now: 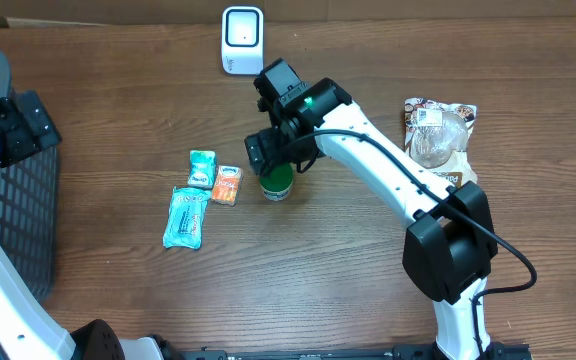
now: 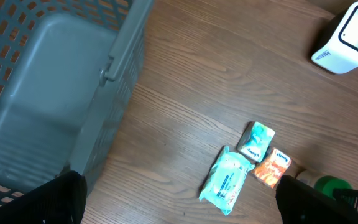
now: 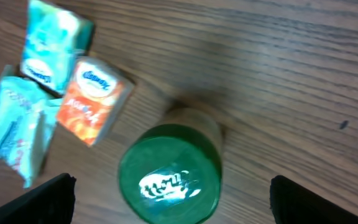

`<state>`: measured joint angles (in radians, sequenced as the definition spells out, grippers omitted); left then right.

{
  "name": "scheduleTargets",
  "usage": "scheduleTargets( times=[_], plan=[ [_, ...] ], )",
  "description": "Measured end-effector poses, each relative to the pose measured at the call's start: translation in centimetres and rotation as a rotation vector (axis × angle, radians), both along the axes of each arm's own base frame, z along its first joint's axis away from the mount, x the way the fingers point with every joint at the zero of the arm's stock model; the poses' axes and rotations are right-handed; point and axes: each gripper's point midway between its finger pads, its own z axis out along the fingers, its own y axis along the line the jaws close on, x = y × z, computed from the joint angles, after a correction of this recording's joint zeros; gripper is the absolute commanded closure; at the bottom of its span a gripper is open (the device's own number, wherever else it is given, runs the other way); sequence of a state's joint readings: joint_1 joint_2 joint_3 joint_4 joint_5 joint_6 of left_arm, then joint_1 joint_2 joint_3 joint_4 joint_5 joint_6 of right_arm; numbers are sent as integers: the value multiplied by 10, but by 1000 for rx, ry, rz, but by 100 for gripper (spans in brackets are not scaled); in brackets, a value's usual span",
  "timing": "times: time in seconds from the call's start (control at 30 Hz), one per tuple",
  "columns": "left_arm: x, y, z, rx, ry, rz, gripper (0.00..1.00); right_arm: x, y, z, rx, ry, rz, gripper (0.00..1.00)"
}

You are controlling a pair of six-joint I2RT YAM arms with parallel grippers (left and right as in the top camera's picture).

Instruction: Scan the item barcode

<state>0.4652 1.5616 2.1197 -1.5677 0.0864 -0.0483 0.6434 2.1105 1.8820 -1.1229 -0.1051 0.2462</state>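
Two fingers apart, green can between

From overhead you get only the lower part of the green-lidded jar — the right gripper covers the rest. In your right wrist view its lid is blurred and cut by the bottom edge; the white lettering is perhaps a logo, unreadable. The basket runs off the left wrist picture's top and left edges, the scanner off its upper right corner. Print on the snack bag is too small to read.

Wooden table with scanner, packets, jar
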Motion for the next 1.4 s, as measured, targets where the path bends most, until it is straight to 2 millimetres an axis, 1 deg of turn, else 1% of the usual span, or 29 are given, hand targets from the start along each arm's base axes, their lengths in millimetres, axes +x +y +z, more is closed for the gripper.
scheduleTargets(
  times=[0.2,0.33,0.43,0.6,0.7,0.8,1.0,1.1,1.13,1.23,1.4],
  plan=[
    [0,0,0,0,0,0,0,1,-2,-5,-22,-10,-13,5],
    [0,0,0,0,0,0,0,-4,8,-5,-19,-26,6,7],
    [0,0,0,0,0,0,0,-7,11,-7,-37,-30,6,11],
    [0,0,0,0,0,0,0,-6,7,-26,-84,-11,-17,17],
    [0,0,0,0,0,0,0,-6,6,-38,-106,5,-24,18],
    [0,0,0,0,0,0,0,-7,4,-41,-114,12,-27,20],
    [0,0,0,0,0,0,1,-10,2,-44,-124,27,-33,25],
    [0,0,0,0,0,0,1,-11,1,-48,-131,36,-32,32],
    [0,0,0,0,0,0,0,-11,1,-49,-135,39,-33,37],
    [0,0,0,0,0,0,0,-11,0,-50,-142,39,-35,45],
    [0,0,0,0,0,0,1,-12,-1,-50,-145,44,-36,45]
  ],
)
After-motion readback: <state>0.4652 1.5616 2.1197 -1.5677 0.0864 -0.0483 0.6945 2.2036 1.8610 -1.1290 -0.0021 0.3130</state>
